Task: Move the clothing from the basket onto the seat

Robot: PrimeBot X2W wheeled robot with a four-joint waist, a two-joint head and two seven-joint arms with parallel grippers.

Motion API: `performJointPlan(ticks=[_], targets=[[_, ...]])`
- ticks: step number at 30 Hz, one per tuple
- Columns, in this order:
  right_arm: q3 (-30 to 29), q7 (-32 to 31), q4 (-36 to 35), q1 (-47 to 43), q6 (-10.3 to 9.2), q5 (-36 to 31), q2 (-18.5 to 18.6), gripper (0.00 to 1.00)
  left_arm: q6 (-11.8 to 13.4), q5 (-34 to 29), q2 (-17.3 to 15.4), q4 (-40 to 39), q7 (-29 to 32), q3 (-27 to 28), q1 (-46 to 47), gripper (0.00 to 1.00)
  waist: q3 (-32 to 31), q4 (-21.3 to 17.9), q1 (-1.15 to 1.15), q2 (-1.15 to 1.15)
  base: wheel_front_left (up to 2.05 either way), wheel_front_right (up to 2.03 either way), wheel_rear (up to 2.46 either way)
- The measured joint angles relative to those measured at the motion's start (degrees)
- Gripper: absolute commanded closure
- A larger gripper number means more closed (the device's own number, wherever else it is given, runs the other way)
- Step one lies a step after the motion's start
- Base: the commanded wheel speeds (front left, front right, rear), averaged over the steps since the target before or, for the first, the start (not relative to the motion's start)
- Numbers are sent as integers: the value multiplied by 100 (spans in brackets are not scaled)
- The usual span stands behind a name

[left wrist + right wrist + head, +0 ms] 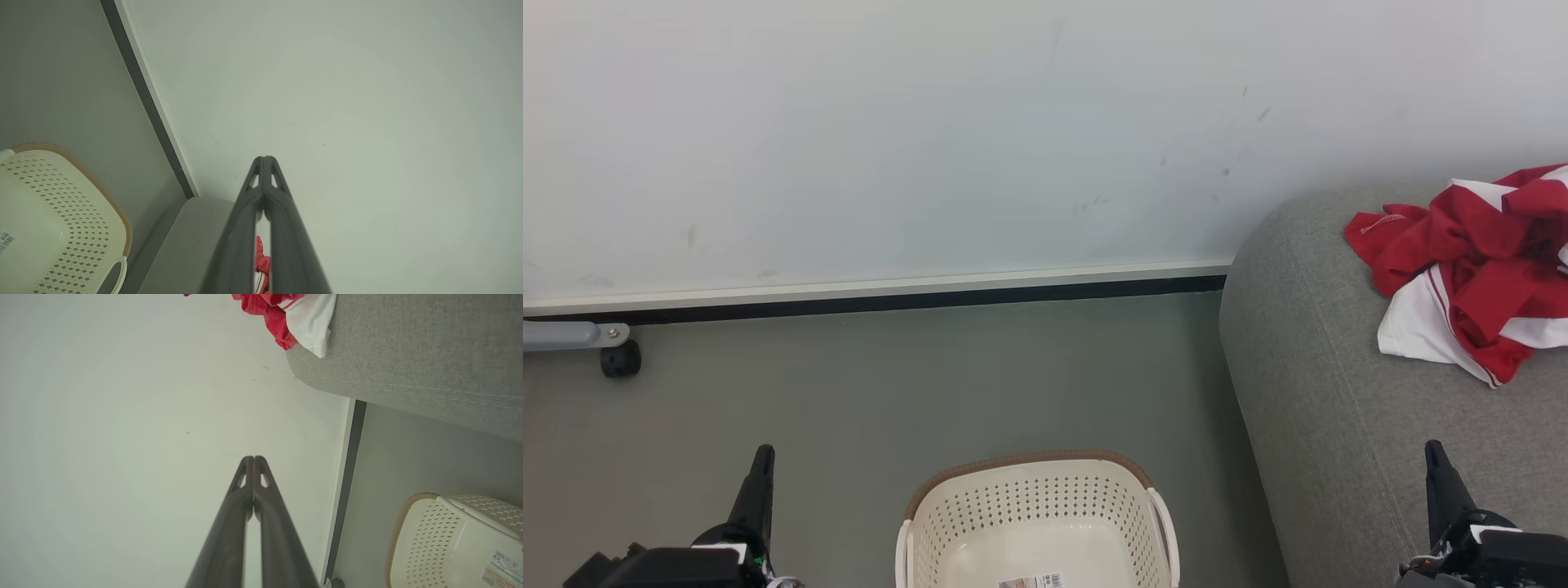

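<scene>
**Clothing on the seat, basket on the floor, both pincers clenched.**

You have a grey-green floor running to a pale wall on the far side, with a white skirting over a dark strip along its foot. A small black caster on a grey leg sits at the far left. The grey seat takes up the right, its rounded corner against the wall. The clothing lies in a crumpled red and white heap on the seat's far right part, well apart from the basket. The basket stands on the floor, near and central, just left of the seat. What you see of its base is plain plastic with a barcode sticker. Your left gripper, near left over the floor, and right gripper, near right over the seat, each have their fingers pressed together tip to tip.
</scene>
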State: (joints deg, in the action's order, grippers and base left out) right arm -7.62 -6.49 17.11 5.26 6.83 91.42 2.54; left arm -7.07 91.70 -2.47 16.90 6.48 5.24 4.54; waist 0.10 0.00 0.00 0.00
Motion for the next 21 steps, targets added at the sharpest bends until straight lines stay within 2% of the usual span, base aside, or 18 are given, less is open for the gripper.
performJointPlan(ticks=[21], targets=[[1,0,0,0,0,0,0,100,0,1,0,3,0,0,0,100,0,0,0,0,0,0,0]])
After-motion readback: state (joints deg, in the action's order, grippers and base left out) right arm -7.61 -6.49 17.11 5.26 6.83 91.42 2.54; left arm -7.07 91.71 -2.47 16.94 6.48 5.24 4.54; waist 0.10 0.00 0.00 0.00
